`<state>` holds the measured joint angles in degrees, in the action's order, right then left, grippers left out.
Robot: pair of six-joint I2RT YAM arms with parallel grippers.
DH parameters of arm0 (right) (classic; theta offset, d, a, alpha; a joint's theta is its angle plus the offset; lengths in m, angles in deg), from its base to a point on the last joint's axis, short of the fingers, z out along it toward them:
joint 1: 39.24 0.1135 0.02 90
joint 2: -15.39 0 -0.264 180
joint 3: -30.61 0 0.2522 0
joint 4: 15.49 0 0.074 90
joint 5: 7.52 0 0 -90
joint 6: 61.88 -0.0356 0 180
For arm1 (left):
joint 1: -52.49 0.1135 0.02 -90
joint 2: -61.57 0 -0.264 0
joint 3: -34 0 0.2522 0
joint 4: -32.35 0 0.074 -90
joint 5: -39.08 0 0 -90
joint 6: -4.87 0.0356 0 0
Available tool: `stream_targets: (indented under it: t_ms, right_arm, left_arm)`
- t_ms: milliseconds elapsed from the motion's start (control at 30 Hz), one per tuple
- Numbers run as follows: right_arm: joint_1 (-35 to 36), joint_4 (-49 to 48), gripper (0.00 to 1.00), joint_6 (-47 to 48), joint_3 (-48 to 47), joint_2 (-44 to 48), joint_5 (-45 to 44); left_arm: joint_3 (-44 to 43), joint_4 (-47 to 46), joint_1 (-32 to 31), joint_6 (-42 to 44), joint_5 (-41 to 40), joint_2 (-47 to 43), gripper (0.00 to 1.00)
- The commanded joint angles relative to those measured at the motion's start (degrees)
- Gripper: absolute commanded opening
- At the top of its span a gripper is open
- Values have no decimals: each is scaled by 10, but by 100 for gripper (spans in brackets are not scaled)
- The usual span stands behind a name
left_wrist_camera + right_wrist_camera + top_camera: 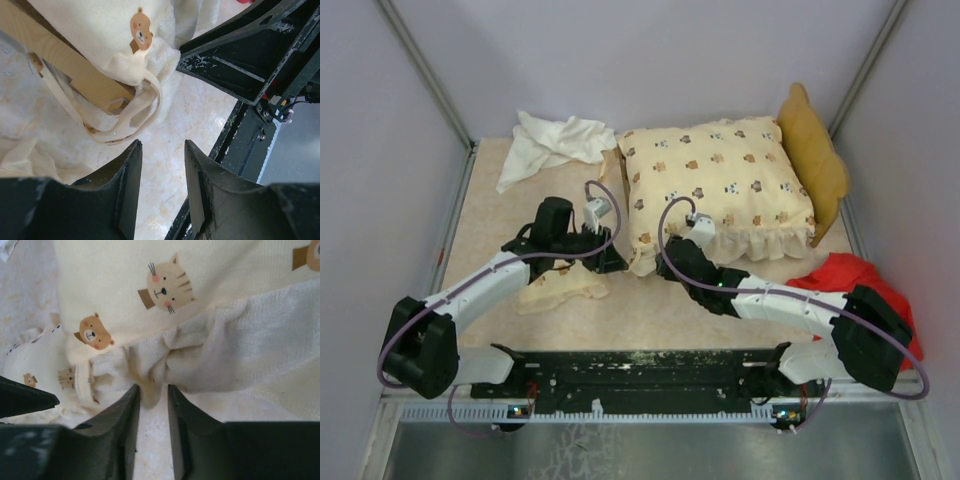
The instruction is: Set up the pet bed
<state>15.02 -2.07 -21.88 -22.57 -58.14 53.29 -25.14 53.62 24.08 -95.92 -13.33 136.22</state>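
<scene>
- Top external view, far left: a crumpled white cloth (555,145) lies at the back of the pale, marbled table (490,230).
- A small pillow (560,285), cream, limp and flattened, lies on the table under the left arm, just beside the bed's near left corner.
- The left gripper (616,260) is raised above that corner. In the left wrist view its jaws (162,147) stand apart with only bare table between them.
- Just ahead of it is a corner of the frame (60,60), which is smooth light wood with a squared edge. Thin cream ties (135,115) loop loosely below it.
- The cushion (715,180) lies on the frame at mid-table, plump and roughly square. It is soft cream fabric printed with small bears and cats.
- A gathered, towelling-like frill (225,340) runs along the cushion's near edge.
- The right gripper (660,262) is at that near edge, close to the left one. Its jaws (151,390) are a little apart. A fold of frill dips between the tips and is not visibly pinched.
- The headboard (812,160), tan with a wavy outline, stands at the cushion's right end.
- A rumpled red cloth (850,272) lies at the front right, partly under the right arm.
</scene>
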Motion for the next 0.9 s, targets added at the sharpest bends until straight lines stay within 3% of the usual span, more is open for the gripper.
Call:
stream_targets:
  t_ms: [0, 133, 300, 333, 467, 533, 633, 700, 800, 867]
  right_arm:
    - [-1, -49, 24, 28, -11, 8, -28]
    - [-14, -88, 2, 27, 14, 23, -12]
    - [-17, -83, 0, 6, 24, 36, -3]
    - [-17, -73, 3, -5, 25, 38, 1]
    - [-16, -122, 31, -43, 52, 30, 42]
    - [-16, -136, 37, -62, 55, 13, 56]
    - [-15, -138, 39, -69, 44, -13, 62]
    - [-15, -144, 30, -57, 38, -17, 57]
    - [-16, -123, 1, -19, 23, 5, 22]
    - [-19, -107, 0, 18, 16, 40, -5]
  left_arm:
    - [3, -46, -5, 37, 18, -6, 45]
    - [21, -88, -7, 57, 14, -17, 46]
    - [11, -54, -7, 108, 4, -9, 49]
    - [11, -47, -6, 116, 2, -8, 49]
    - [11, -47, -7, 120, 16, -1, 50]
    - [10, -48, -7, 120, 22, 5, 50]
    - [10, -54, -8, 121, 29, 11, 50]
    - [12, -61, -8, 121, 38, 11, 50]
    - [0, -58, -11, 131, 53, 9, 50]
    - [-15, -46, -16, 145, 50, 5, 50]
